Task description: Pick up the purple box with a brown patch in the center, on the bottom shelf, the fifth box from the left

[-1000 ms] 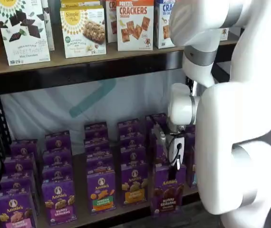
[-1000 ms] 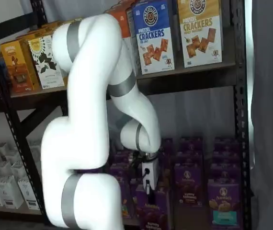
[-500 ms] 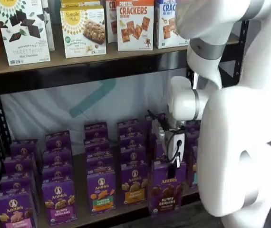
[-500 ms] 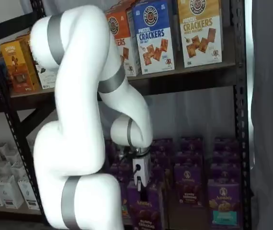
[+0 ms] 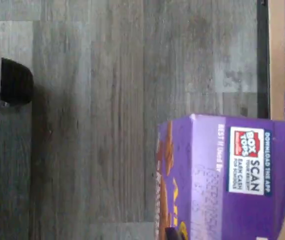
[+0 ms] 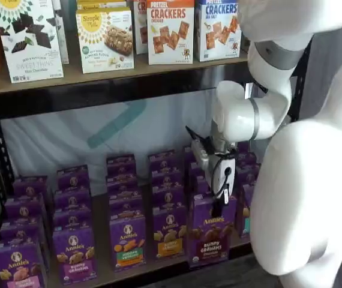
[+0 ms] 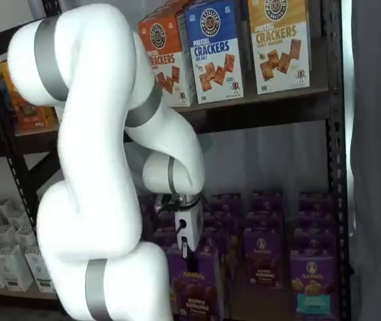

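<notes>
Claw (image 6: pixel 218 211) clamps purple box (image 6: pixel 210 235), past bottom shelf (image 6: pixel 159 267) edge.

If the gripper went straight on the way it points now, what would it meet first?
The gripper points down and is already shut on the top of the purple box. Straight below, the wrist view shows grey wood-look floor past the box's front face, so the box would probably reach that floor first; depth is unclear.

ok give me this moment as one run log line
stage: lifting out | jaws: shut on purple box | gripper: at box top | box: forward of its row, over bottom shelf front edge
</notes>
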You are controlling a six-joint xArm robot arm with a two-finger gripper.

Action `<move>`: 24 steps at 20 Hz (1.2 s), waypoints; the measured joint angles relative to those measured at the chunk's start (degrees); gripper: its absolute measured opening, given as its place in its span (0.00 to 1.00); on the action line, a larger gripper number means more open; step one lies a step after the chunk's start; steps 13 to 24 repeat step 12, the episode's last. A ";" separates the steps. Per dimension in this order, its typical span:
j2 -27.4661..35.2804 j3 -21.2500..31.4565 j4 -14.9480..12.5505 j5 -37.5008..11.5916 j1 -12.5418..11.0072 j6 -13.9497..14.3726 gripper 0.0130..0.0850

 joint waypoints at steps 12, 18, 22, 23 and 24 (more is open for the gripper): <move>-17.23 3.28 -2.16 12.05 2.75 5.44 0.22; -17.23 3.28 -2.16 12.05 2.75 5.44 0.22; -17.23 3.28 -2.16 12.05 2.75 5.44 0.22; -17.23 3.28 -2.16 12.05 2.75 5.44 0.22; -17.23 3.28 -2.16 12.05 2.75 5.44 0.22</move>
